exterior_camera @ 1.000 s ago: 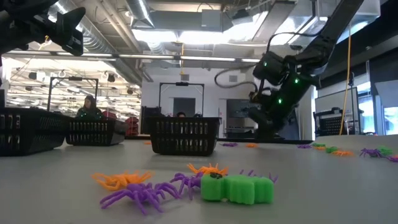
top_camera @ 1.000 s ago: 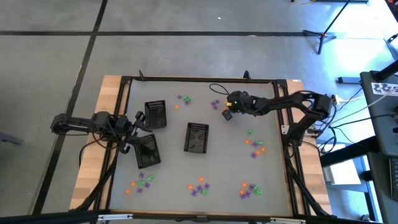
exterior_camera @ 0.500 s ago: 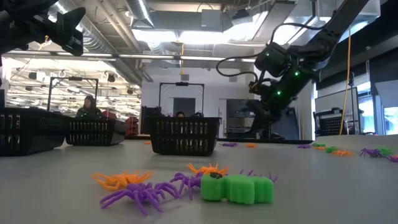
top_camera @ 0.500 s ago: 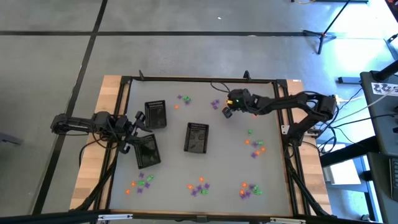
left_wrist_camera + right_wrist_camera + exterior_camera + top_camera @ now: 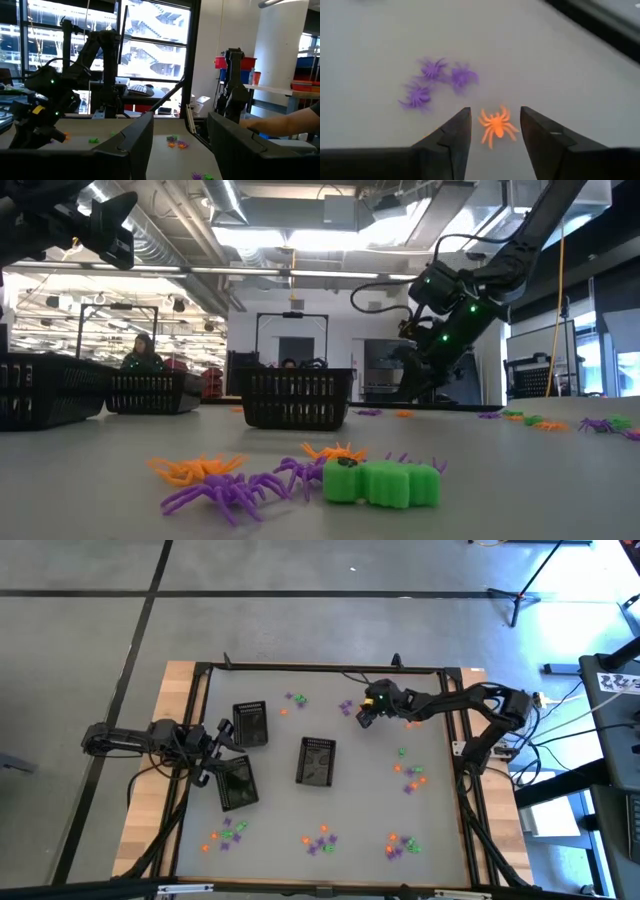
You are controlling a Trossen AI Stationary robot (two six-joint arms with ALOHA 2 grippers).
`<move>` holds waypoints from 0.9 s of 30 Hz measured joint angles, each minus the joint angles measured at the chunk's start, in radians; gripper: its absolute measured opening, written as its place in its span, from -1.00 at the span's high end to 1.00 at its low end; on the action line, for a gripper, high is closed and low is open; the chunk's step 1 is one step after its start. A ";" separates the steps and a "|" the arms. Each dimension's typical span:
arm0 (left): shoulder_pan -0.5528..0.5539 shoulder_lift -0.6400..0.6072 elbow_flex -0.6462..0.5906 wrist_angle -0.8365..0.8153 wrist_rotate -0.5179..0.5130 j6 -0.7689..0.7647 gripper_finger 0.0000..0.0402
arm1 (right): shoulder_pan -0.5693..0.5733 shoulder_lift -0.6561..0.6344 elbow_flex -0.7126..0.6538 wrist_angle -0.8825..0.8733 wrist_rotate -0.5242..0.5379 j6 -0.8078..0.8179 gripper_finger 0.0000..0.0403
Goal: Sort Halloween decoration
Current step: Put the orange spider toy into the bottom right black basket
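Observation:
The Halloween decoration lies in small heaps on the grey table: purple ones (image 5: 346, 707) at the far side, orange and green ones (image 5: 410, 775) at the right, and more along the near edge (image 5: 320, 840). My right gripper (image 5: 495, 111) hangs open at the far right. Its fingers stand on either side of an orange spider (image 5: 496, 126) that lies flat on the table, with three purple spiders (image 5: 434, 70) just beyond it. My left gripper (image 5: 180, 150) waits open at the table's left (image 5: 215, 745), between two black trays.
Three black trays stand on the table: two at the left (image 5: 250, 724) (image 5: 237, 783) and one in the middle (image 5: 316, 761). A black frame (image 5: 320, 668) rims the table. A person (image 5: 143, 352) sits in the room behind, and an arm (image 5: 295, 122) shows beyond the table.
My right gripper has shifted a little toward the table's far edge and its wrist has tipped, staying over the same spot beside the purple spiders. The trays and the decoration heaps lie as before.

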 joint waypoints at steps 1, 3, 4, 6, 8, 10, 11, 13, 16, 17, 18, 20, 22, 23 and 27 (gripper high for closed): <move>0.000 0.000 0.000 0.000 0.000 0.000 0.11 | 0.000 0.012 0.000 0.000 0.001 0.000 0.18; 0.000 0.000 0.000 0.000 0.000 0.000 0.11 | 0.000 0.038 0.000 -0.001 0.011 0.000 0.20; 0.000 0.000 0.000 0.000 0.000 0.000 0.11 | 0.000 0.051 0.000 0.001 0.017 0.001 0.22; 0.000 0.000 0.000 0.000 0.001 0.000 0.11 | 0.000 0.070 0.003 0.013 0.023 0.001 0.25; 0.000 0.000 0.000 0.000 0.001 0.000 0.11 | 0.001 0.084 0.006 0.021 0.025 0.001 0.30; 0.000 0.000 0.000 0.000 0.001 0.000 0.11 | 0.001 0.089 0.005 0.021 0.024 0.001 0.38; 0.000 0.000 0.000 0.000 0.001 0.000 0.11 | 0.002 0.089 0.005 0.018 0.024 0.001 0.43; 0.000 0.000 0.000 0.000 0.001 0.000 0.11 | 0.002 0.090 0.005 0.017 0.021 0.001 0.57; 0.000 0.000 0.000 0.000 0.001 0.000 0.11 | 0.002 0.090 0.004 0.020 0.021 0.001 0.80; 0.000 0.000 0.000 0.000 0.000 0.000 0.11 | 0.002 0.090 0.003 0.024 0.021 0.000 0.88; 0.000 0.000 0.000 0.000 0.001 0.000 0.11 | 0.002 0.091 0.003 0.029 0.020 0.000 0.94; 0.000 0.000 0.000 0.000 0.000 0.000 0.11 | 0.001 0.091 0.002 0.044 0.011 0.000 0.96; 0.000 0.000 0.000 0.000 0.001 0.000 0.11 | 0.001 0.084 0.001 0.046 0.006 0.000 0.94; 0.000 0.000 0.000 0.000 0.000 0.000 0.11 | 0.001 0.079 0.001 0.045 0.006 0.000 0.95; 0.000 0.000 0.000 0.000 0.000 0.000 0.11 | 0.001 0.041 -0.004 0.019 -0.003 0.000 0.98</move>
